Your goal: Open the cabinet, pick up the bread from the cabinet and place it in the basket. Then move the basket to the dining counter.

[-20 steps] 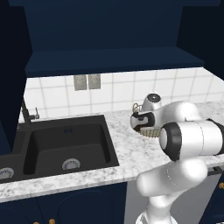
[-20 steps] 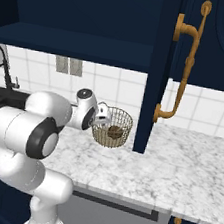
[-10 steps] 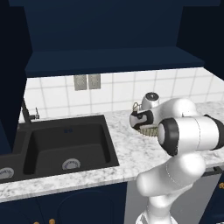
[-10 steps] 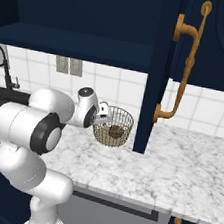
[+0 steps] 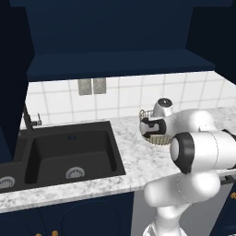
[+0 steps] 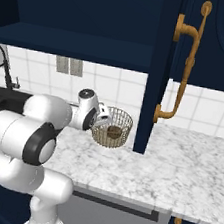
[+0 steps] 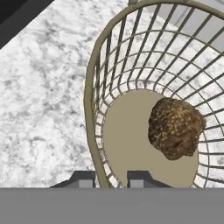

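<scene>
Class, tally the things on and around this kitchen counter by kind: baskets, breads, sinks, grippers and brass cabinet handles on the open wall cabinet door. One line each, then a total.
Baskets: 1, the basket
Breads: 1, the bread inside it
Sinks: 1, the black sink
Grippers: 1, the gripper astride the basket's rim
Brass handles: 1, the handle
Total: 5

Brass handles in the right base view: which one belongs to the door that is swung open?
The curved brass handle on the navy door standing edge-on, just right of the basket. Another brass handle is high up, on the navy wall cabinet front just right of that door; the rest are small ones low down, on the fronts below the marble counter.
</scene>
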Tool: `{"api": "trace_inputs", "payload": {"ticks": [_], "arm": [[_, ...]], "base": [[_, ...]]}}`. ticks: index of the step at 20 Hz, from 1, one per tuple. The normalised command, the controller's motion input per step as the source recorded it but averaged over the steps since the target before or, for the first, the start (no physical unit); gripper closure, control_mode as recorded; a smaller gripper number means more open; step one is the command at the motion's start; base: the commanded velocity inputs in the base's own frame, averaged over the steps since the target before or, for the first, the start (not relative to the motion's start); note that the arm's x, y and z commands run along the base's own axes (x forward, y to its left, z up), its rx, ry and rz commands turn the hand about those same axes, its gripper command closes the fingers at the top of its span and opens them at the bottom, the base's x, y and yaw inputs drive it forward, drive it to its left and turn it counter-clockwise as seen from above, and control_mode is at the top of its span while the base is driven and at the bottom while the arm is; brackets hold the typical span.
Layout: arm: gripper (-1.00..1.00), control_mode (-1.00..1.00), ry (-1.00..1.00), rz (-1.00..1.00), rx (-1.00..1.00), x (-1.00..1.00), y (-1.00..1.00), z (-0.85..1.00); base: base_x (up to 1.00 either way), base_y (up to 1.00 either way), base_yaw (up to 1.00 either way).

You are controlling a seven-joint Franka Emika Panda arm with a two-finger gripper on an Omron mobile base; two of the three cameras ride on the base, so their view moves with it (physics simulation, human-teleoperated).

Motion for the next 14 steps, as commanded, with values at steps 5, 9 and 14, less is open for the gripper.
{"api": "trace_inputs", "payload": {"ticks": [5,9,14], "arm": [[1.00,-1.00,-0.05,0.13,-0.03,-0.45,-0.02,0.21],[1.00,-1.00,-0.10,0.19,-0.09,-0.80,0.14,0.87],[1.00,-1.00,-0.15,0.21,-0.14,-1.00,0.45,0.97]], "base": [[0.00,0.00,0.00],[0.00,0.00,0.00],[0.00,0.00,0.00]]}}
